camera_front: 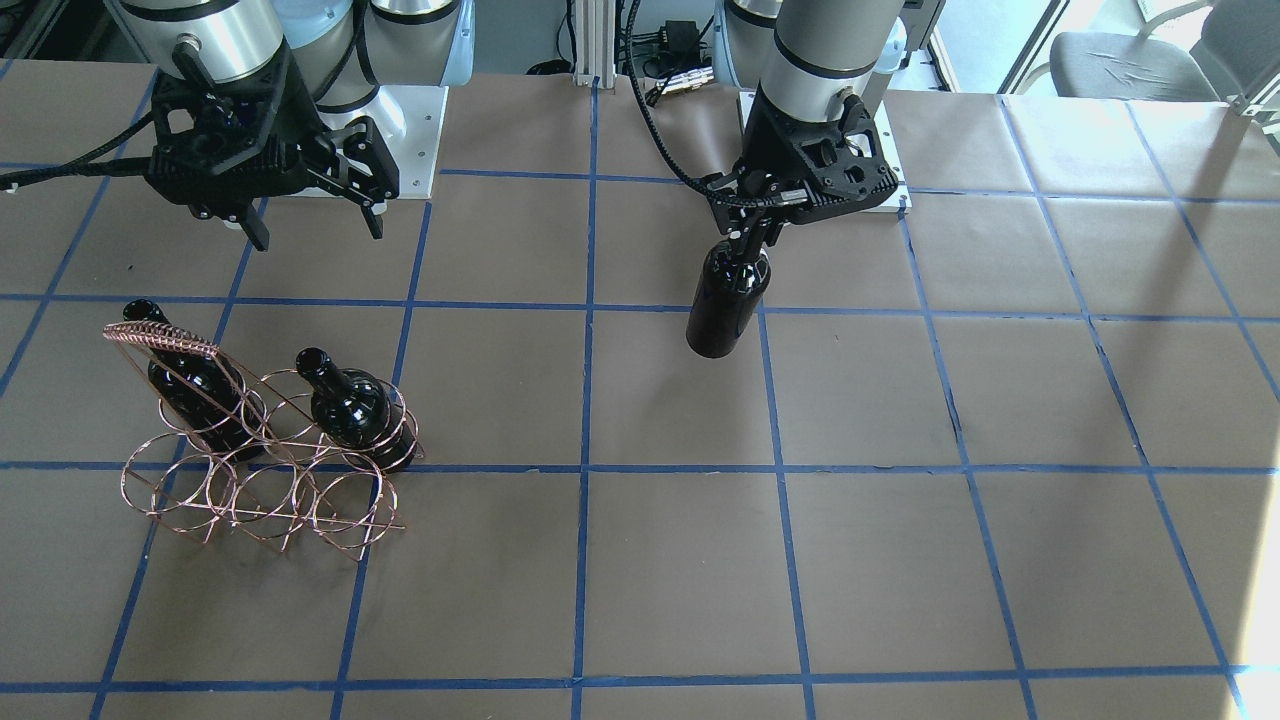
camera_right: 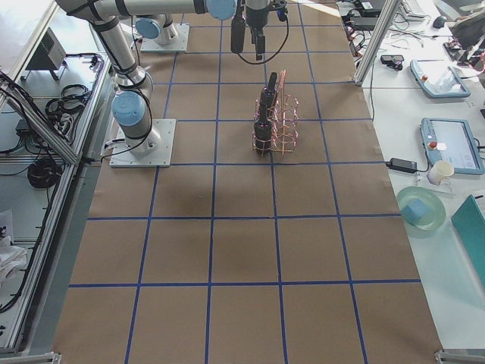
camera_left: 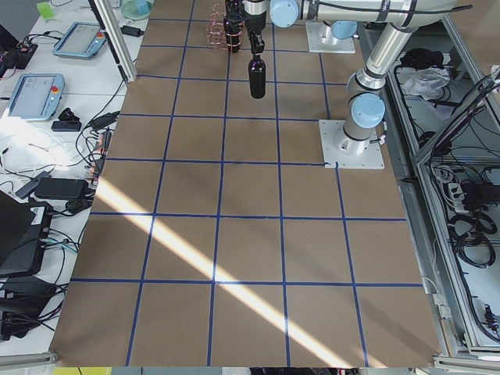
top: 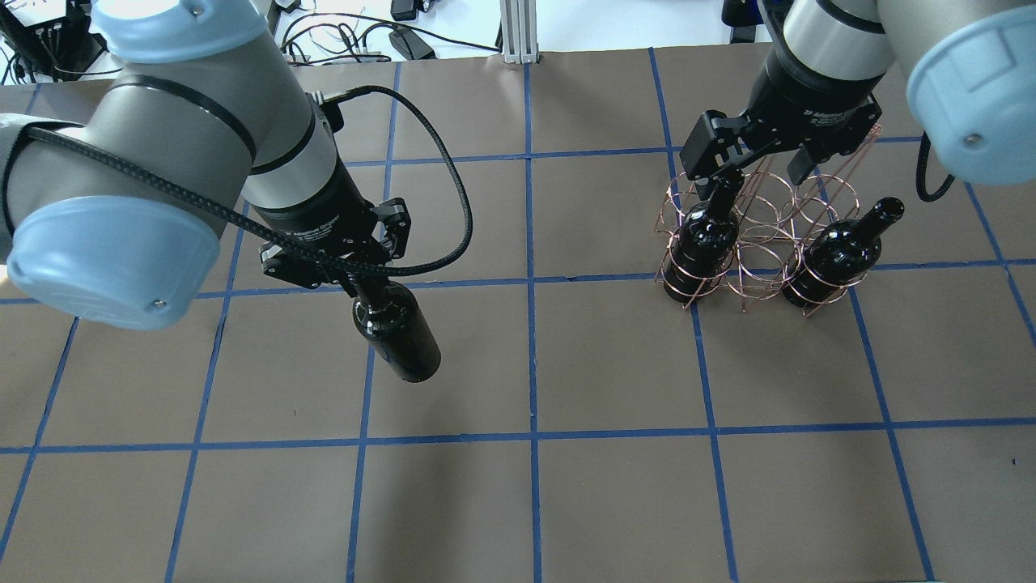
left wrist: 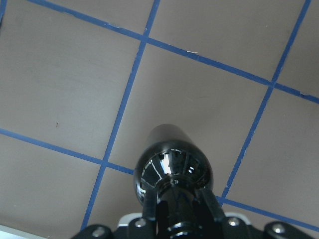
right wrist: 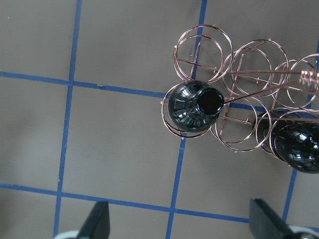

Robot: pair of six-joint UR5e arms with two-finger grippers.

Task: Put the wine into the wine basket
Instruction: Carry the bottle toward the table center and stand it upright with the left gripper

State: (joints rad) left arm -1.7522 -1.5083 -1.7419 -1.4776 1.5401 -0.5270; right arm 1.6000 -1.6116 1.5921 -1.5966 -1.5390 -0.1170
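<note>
Blue-taped brown worktop (top: 566, 364) lies under the wine (top: 396, 336), hanging from the left pincer (top: 360, 279) that pinches only its slim neck, so it could slip or swing into the wine basket (camera_front: 160, 338) sitting below the spread right pincer (camera_front: 318, 232).

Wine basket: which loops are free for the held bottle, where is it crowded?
Wine basket, free: the middle loop between the two seated bottles, and the operators'-side row. Crowded: the robot-side row's ends, with the open right gripper above.
</note>
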